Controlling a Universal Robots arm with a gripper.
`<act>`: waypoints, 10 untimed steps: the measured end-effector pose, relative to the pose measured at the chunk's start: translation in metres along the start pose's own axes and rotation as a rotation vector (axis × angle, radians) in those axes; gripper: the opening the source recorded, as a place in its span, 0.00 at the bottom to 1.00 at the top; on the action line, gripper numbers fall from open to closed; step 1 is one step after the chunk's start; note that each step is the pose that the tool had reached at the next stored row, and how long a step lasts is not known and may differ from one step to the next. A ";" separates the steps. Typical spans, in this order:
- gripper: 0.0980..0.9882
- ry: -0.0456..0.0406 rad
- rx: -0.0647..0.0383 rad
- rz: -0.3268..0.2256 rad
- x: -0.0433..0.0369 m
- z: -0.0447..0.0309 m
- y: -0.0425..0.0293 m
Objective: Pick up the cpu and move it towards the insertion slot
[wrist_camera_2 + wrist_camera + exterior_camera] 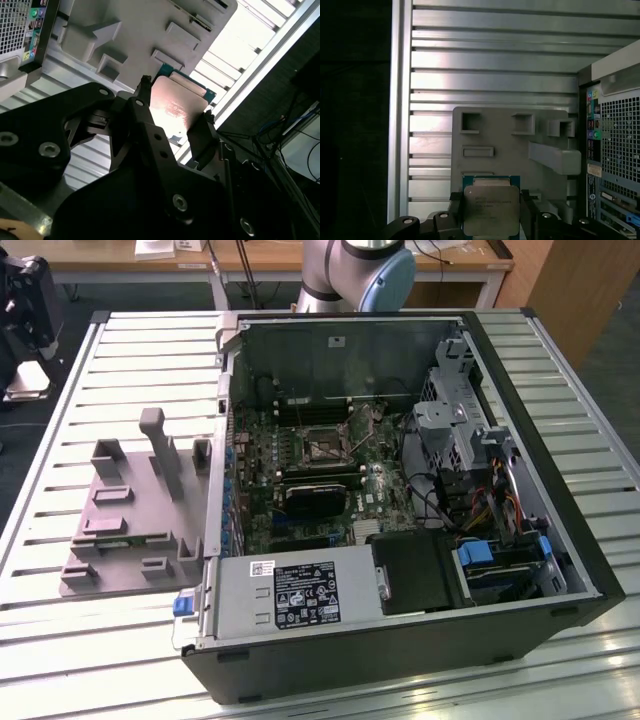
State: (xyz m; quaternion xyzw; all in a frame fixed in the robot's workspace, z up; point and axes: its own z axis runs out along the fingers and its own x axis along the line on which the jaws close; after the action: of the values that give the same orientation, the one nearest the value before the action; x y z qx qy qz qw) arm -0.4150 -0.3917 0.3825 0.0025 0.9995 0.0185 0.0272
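Since the fingers point(200, 137) clamp the cpu point(490, 210) above the grey fixture tray point(490, 135), pickup looks done; the insertion slot point(322, 444) lies well apart, travel remaining.

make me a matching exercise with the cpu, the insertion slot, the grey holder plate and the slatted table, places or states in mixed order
Things:
1 cpu
2 insertion slot
3 grey holder plate
4 slatted table

Places or states:
A lies on the table, at the exterior view's left of the computer case
B clamped in the end effector
C carries the case and the plate
D inside the open case

Pairs: 1-B; 2-D; 3-A; 4-C
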 end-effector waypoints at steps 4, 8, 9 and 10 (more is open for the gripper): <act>0.49 0.0000 0.000 0.000 0.0000 0.0000 0.0000; 0.49 0.0002 0.000 0.000 -0.0031 0.0001 0.0001; 0.49 0.0001 0.000 0.000 -0.0051 0.0002 0.0000; 0.49 0.0003 0.000 0.000 -0.0073 0.0003 0.0000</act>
State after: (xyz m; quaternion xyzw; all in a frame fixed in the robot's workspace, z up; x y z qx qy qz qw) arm -0.4078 -0.3917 0.3826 0.0025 0.9995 0.0184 0.0270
